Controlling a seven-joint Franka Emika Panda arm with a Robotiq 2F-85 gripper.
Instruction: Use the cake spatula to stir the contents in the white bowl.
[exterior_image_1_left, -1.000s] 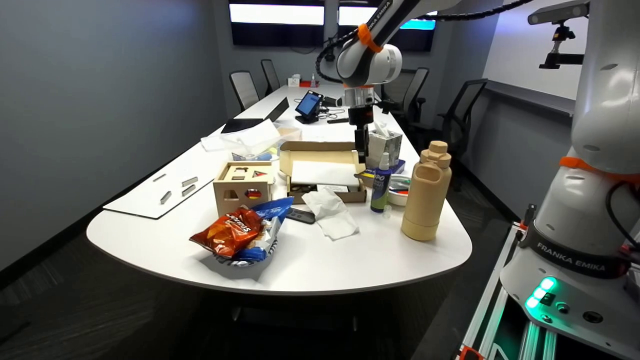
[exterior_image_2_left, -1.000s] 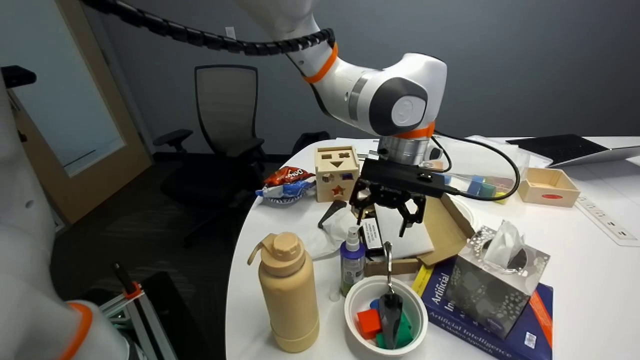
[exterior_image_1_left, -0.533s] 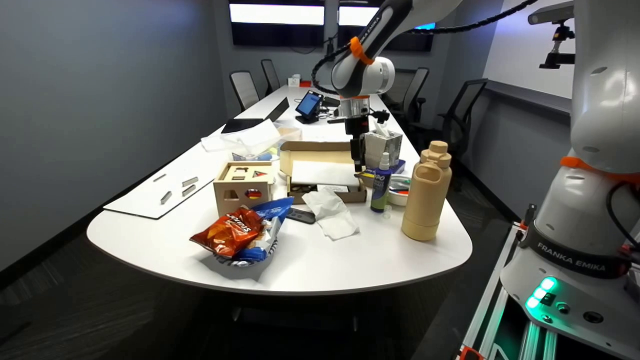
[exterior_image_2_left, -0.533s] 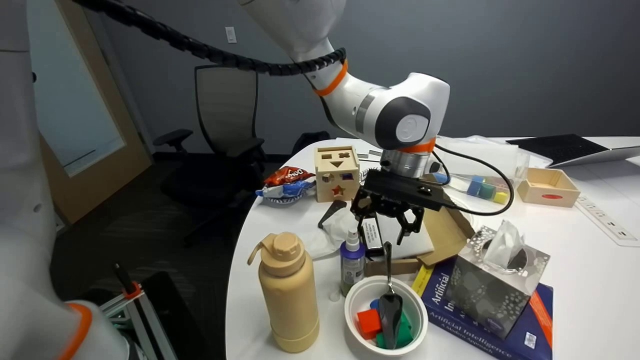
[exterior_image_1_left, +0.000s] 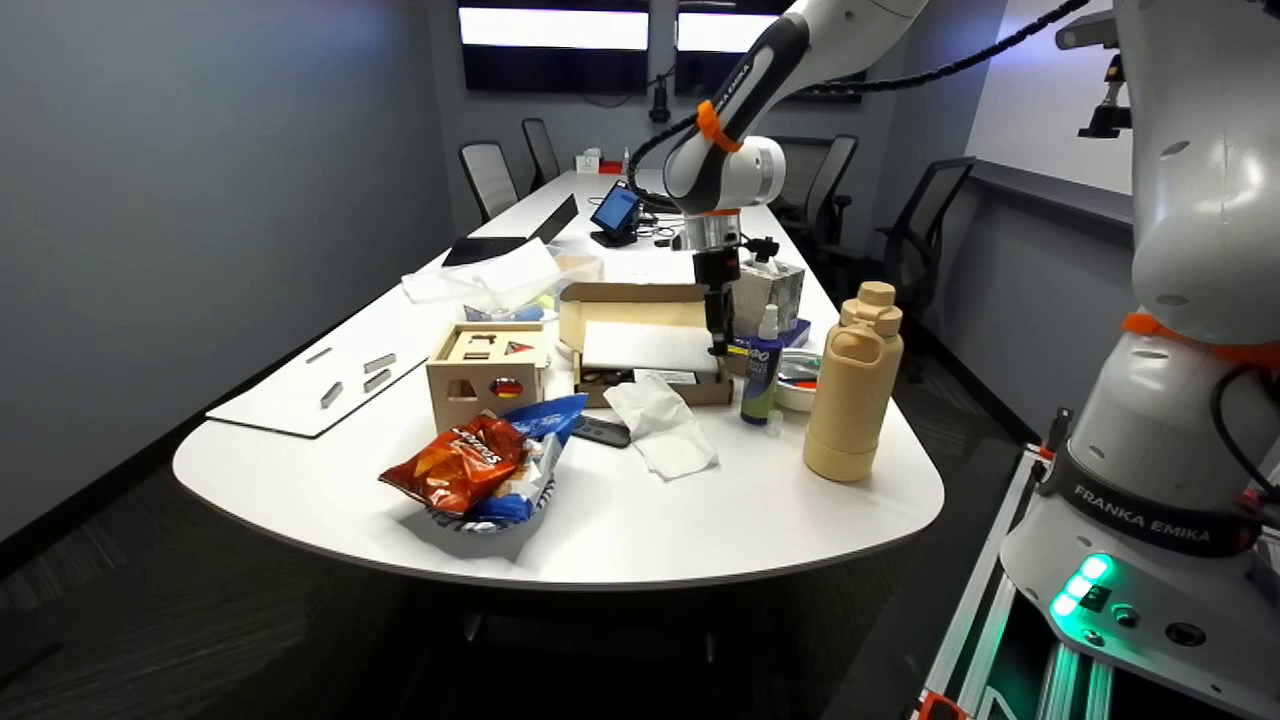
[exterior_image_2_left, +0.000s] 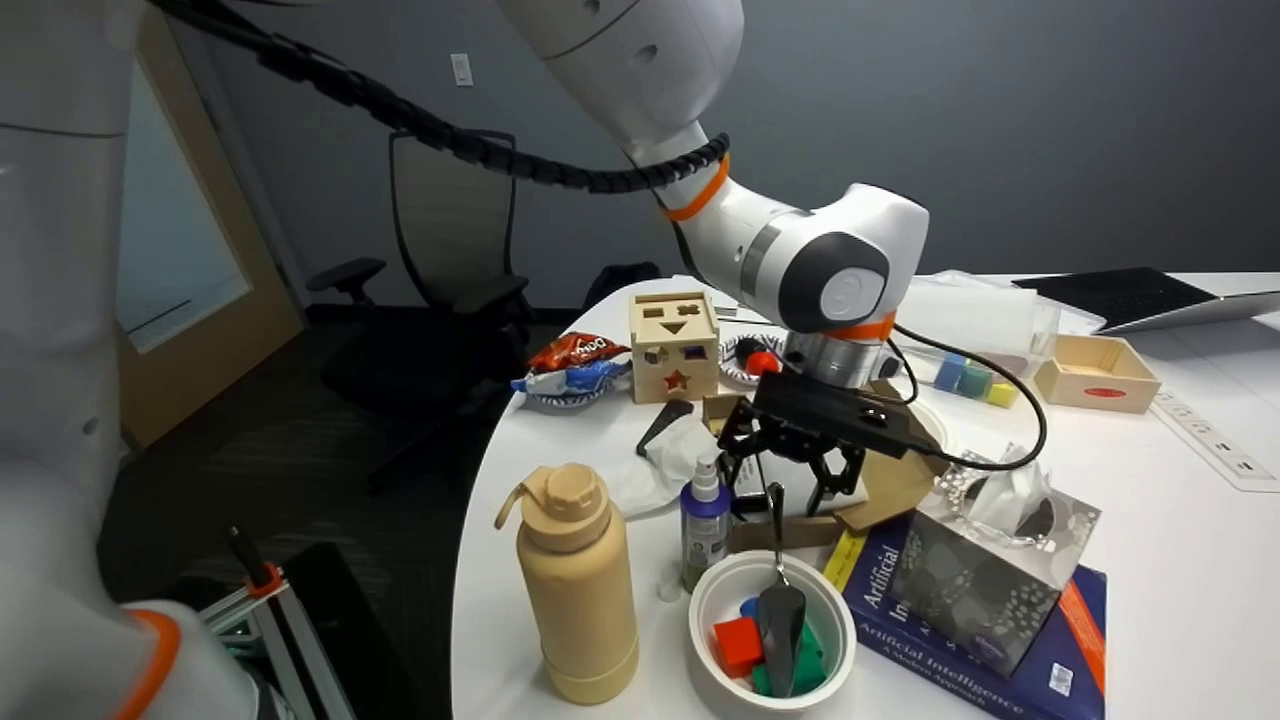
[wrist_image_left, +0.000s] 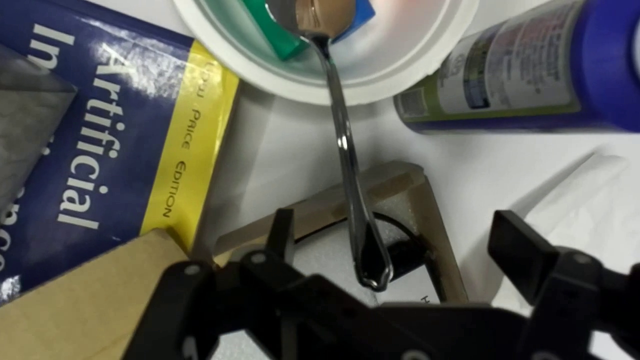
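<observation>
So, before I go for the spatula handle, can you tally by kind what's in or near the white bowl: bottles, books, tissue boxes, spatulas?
Bottles: 2 (tan bottle, spray bottle)
Books: 1 (blue book)
Tissue boxes: 1 (grey tissue box, on the book)
Spatulas: 1 (cake spatula, blade inside the white bowl)
Total: 5

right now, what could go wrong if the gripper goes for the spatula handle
The open gripper isn't holding the cake spatula yet, and a crooked grip could let its slim handle twist or slip. The handle's end overlaps the cardboard box in the wrist view, so reaching lower might bump it. Stirring could flip the red block out of the white bowl or nudge the spray bottle close beside it.
</observation>
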